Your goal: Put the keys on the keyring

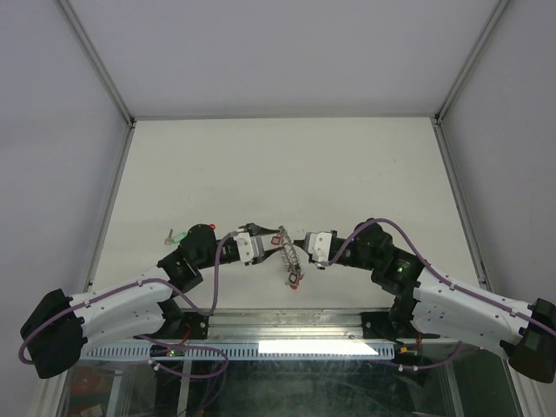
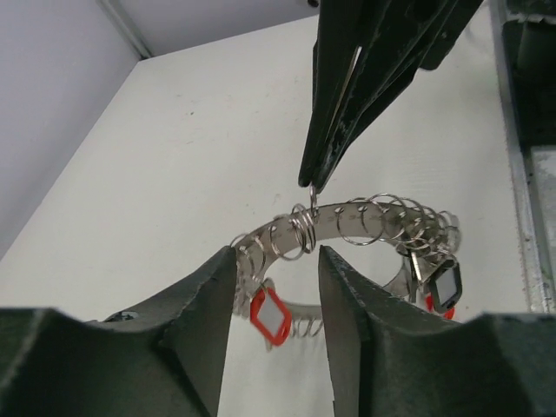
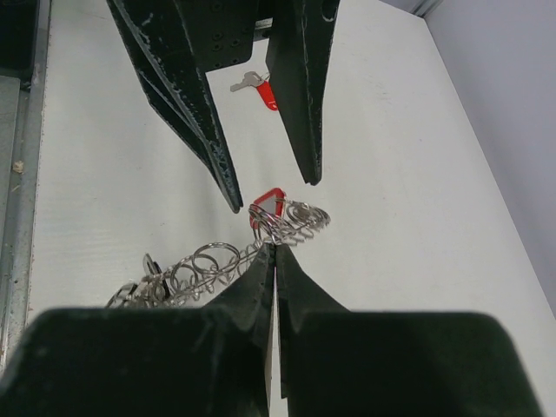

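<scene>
The keyring (image 1: 290, 261) is a grey metal band strung with many small silvery split rings, a red tag (image 2: 271, 314) and a black tag (image 2: 446, 287). It hangs above the table between the two grippers. My right gripper (image 3: 274, 249) is shut on one small ring (image 2: 310, 198) of the keyring (image 3: 208, 265) and holds it up. My left gripper (image 2: 278, 259) is open, its fingertips either side of the band (image 2: 339, 228) and just short of it. A red-headed key (image 3: 263, 89) lies on the table beyond the left gripper. A green-headed key (image 1: 180, 234) lies far left.
The white table (image 1: 287, 165) is walled by grey panels with metal frame rails at left (image 1: 109, 217) and right (image 1: 456, 200). A metal rail (image 1: 287, 326) runs along the near edge by the arm bases.
</scene>
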`<state>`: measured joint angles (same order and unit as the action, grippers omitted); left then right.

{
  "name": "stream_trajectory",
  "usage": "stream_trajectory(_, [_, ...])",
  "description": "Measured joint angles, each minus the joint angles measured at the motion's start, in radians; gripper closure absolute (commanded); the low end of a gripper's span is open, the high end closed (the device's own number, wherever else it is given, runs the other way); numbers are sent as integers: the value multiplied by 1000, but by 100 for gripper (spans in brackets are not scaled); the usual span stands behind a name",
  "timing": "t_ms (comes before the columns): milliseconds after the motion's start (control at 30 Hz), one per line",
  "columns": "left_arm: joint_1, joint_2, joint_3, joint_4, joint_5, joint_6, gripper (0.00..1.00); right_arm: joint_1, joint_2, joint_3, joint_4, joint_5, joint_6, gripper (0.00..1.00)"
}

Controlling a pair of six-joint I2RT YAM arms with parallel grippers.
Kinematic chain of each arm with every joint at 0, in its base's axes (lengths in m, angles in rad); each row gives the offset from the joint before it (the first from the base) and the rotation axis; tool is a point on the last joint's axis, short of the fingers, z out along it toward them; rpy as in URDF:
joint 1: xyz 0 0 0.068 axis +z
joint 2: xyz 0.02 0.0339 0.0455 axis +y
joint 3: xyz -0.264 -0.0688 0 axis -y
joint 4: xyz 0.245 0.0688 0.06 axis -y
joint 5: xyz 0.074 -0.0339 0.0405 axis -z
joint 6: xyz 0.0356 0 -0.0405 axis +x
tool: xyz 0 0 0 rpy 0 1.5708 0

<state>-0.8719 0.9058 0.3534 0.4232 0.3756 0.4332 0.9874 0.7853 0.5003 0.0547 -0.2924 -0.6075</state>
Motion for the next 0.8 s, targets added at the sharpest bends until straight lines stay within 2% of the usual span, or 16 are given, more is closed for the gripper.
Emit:
stream_trajectory(300, [0,9,0,40,105,-8,54,0,0,0,0,0,3,100])
stream_trajectory(433, [0,21,0,58,122,-22,57,0,0,0,0,0,4,100])
stream_trajectory(800, [0,35,0,98,43,-37,64,0,0,0,0,0,8,100])
